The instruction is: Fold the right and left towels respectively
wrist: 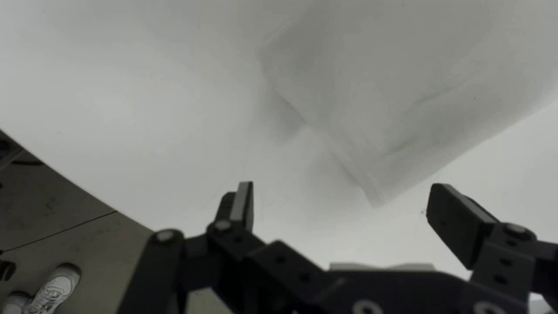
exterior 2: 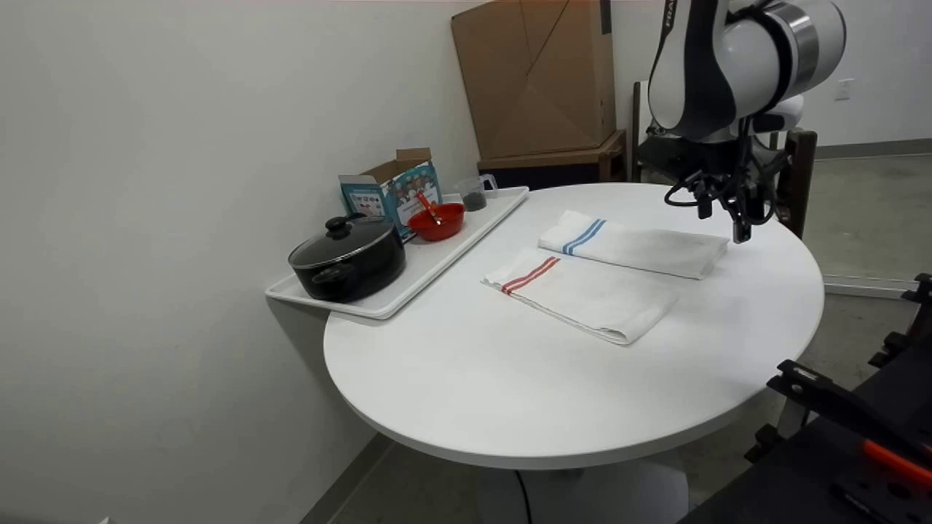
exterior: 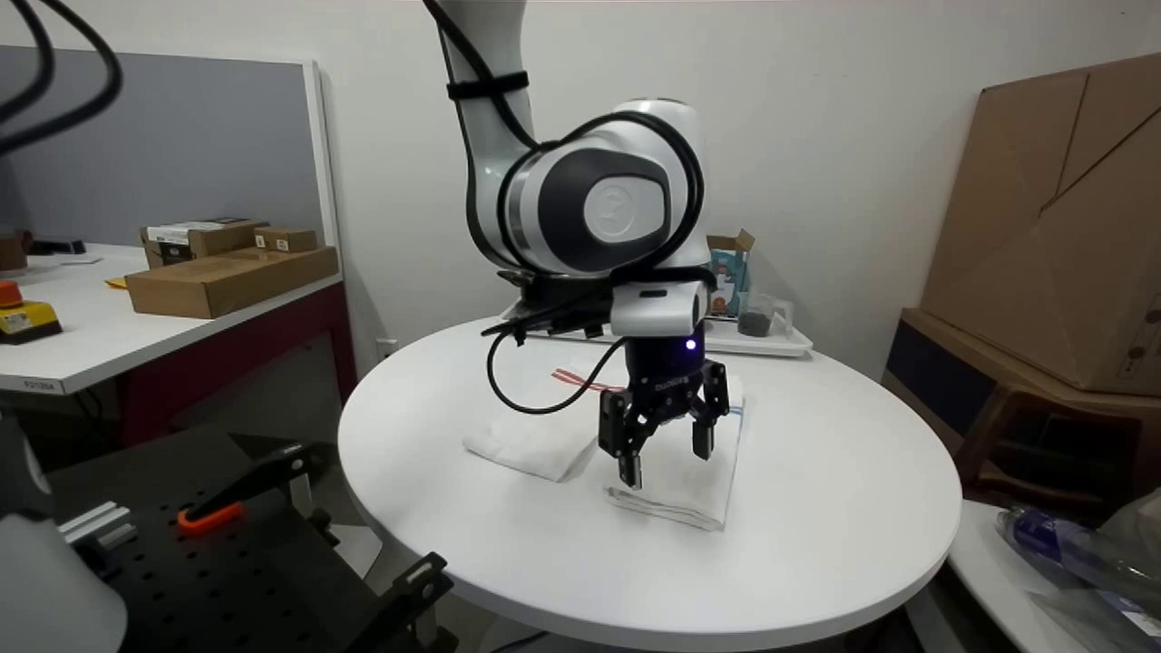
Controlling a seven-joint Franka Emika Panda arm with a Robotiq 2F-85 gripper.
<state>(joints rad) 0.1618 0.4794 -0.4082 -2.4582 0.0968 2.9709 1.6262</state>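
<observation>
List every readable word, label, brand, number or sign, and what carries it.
"FRAN", cut off by the picture's top edge: white-and-black robot arm.
"ROBOTIQ", apparently, tiny and upside down: black two-finger gripper.
Too small or blurred: tag on white desk; print on blue cardboard box, brown cardboard boxes, yellow red-buttoned box.

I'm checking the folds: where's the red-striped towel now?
Right of centre in an exterior view, the red-striped towel lies on the round table, just in front of the blue-striped towel, its striped end towards the white tray.
</observation>
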